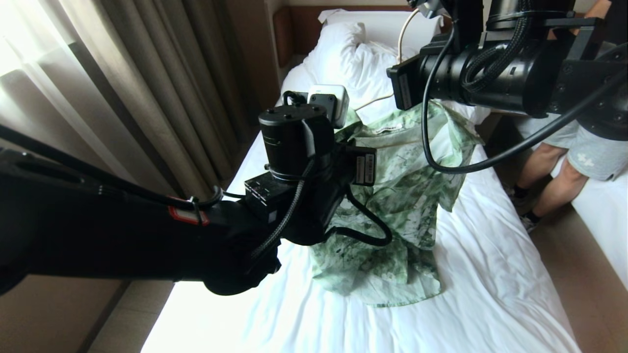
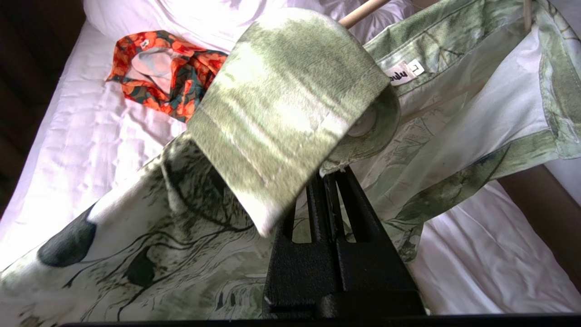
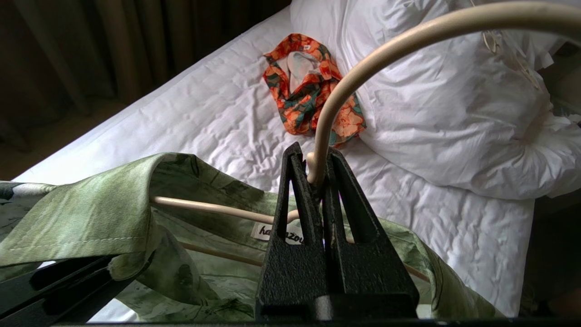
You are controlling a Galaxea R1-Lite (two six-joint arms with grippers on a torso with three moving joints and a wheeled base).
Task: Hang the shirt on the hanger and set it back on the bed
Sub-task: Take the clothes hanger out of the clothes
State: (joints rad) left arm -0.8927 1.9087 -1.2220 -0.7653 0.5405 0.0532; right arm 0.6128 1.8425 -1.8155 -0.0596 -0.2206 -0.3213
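The green-and-white floral shirt [image 1: 407, 196] is partly lifted off the white bed [image 1: 490, 274], its collar end raised and its hem lying on the sheet. My left gripper [image 2: 332, 175] is shut on the shirt [image 2: 290, 100] at its front edge, just below a white button, with the collar folded over the jaws. My right gripper [image 3: 314, 169] is shut on the neck of the cream hanger [image 3: 408, 36], below its curved hook. One hanger arm runs inside the shirt [image 3: 91, 209] at the collar, past the neck label. In the head view both grippers' fingertips are hidden behind the arms.
An orange-and-dark-green garment [image 3: 313, 91] lies on the sheet near the pillows [image 1: 353, 54]. A person's legs [image 1: 549, 171] stand in the gap to the right, beside another white bed [image 1: 603, 211]. Curtains [image 1: 147, 98] hang along the left side.
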